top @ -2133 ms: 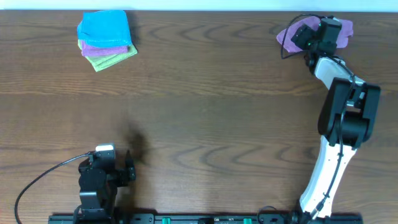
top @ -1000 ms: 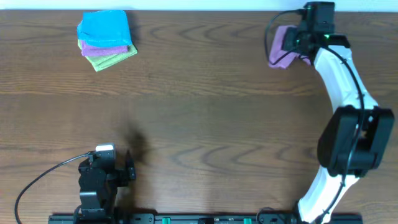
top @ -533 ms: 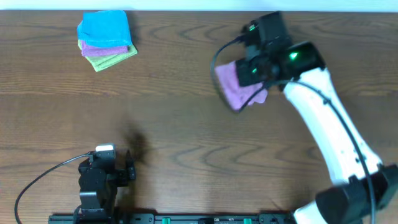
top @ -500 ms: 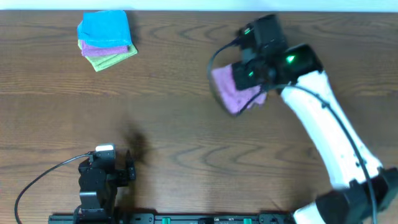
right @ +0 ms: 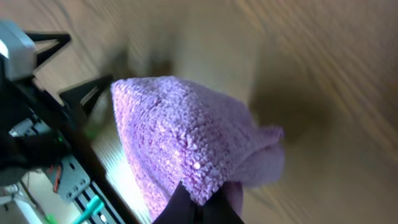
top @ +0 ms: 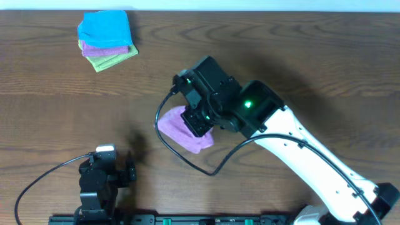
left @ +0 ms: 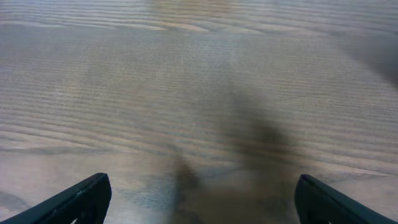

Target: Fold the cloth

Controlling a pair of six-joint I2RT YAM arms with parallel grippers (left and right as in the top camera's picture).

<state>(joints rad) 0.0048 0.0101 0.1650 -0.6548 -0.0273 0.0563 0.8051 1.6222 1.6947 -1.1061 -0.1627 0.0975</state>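
The lilac cloth (top: pixel 180 128) hangs bunched from my right gripper (top: pixel 199 120) over the middle of the table. In the right wrist view the fuzzy cloth (right: pixel 186 134) fills the centre, and the dark fingertips (right: pixel 200 208) are pinched shut on its lower edge. Whether the cloth touches the wood cannot be told. My left gripper (top: pixel 131 170) rests near the front left edge. Its fingers (left: pixel 81 198) stand wide apart over bare wood with nothing between them, well left of the cloth.
A stack of folded cloths (top: pixel 106 39), blue over purple over green, lies at the back left corner. The right arm (top: pixel 300 150) stretches diagonally from the front right. A black cable (top: pixel 37 181) loops beside the left arm. The mounting rail (top: pixel 187 220) runs along the front edge.
The right arm has swung from the back right corner down and left to the table's middle, carrying the cloth with it. The left arm has not moved.
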